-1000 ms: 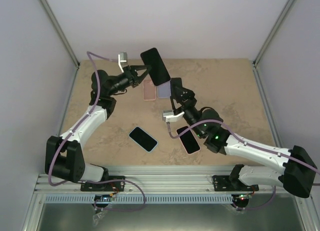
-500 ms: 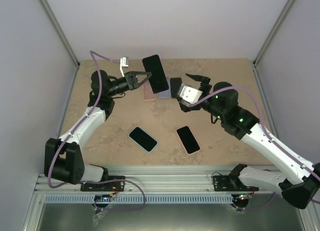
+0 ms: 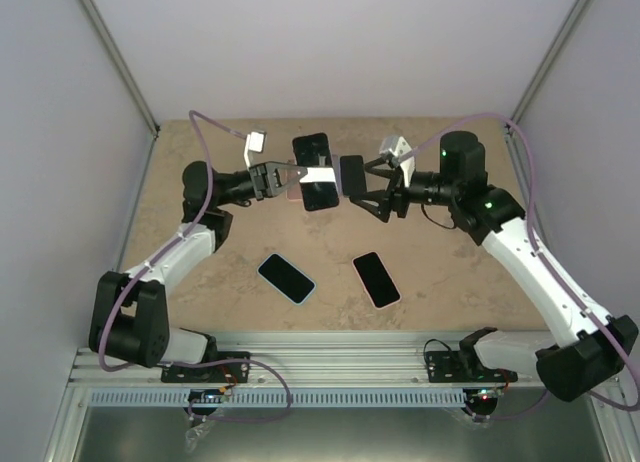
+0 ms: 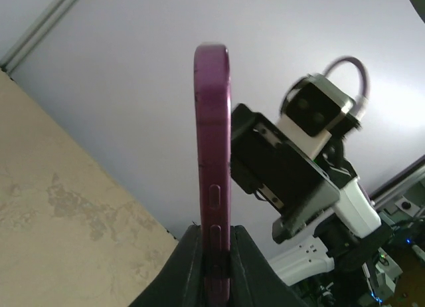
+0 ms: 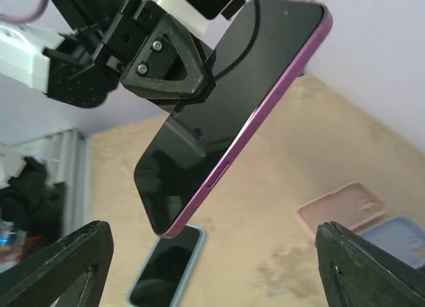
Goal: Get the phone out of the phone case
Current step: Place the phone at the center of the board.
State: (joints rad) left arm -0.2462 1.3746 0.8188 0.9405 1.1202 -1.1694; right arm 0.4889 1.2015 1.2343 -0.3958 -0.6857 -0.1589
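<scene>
My left gripper is shut on the middle of one long side of a phone in a purple case and holds it in the air over the back of the table. In the left wrist view the cased phone stands edge-on between my fingers. My right gripper is open wide and empty, just right of the phone and facing it. In the right wrist view the phone's dark screen hangs ahead of my spread gripper, apart from it.
An empty pink case and an empty lavender case lie on the table under the held phone. A dark phone lies beside them. A phone in a light-blue case and one in a pink case lie nearer.
My right arm has turned its gripper mostly in place in the air; the gripper now faces the held phone. My left gripper has turned and lowered the phone slightly.
</scene>
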